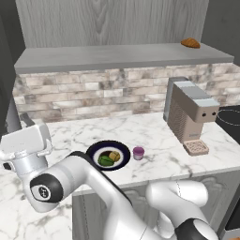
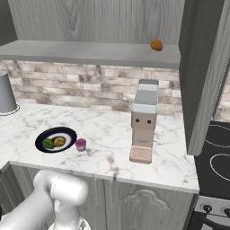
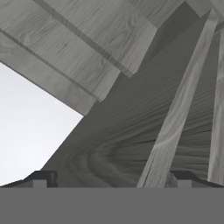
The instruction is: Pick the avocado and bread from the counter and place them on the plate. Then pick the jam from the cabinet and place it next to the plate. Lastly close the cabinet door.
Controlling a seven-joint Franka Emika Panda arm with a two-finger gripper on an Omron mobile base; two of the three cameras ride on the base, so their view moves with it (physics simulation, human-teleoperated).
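White marble counter (image 1: 154, 136) carries the plate (image 1: 121, 149) with avocado (image 1: 105, 160) and bread (image 1: 115, 155) on it, jam (image 1: 138, 153) just beside. Gripper (image 3: 109, 179) gapes wide, empty, facing grey cabinet (image 3: 131, 127) wood.

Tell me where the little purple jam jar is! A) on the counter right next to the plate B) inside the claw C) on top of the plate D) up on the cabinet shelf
A: the jam jar stands on the marble counter just beside the plate, apart from its rim.
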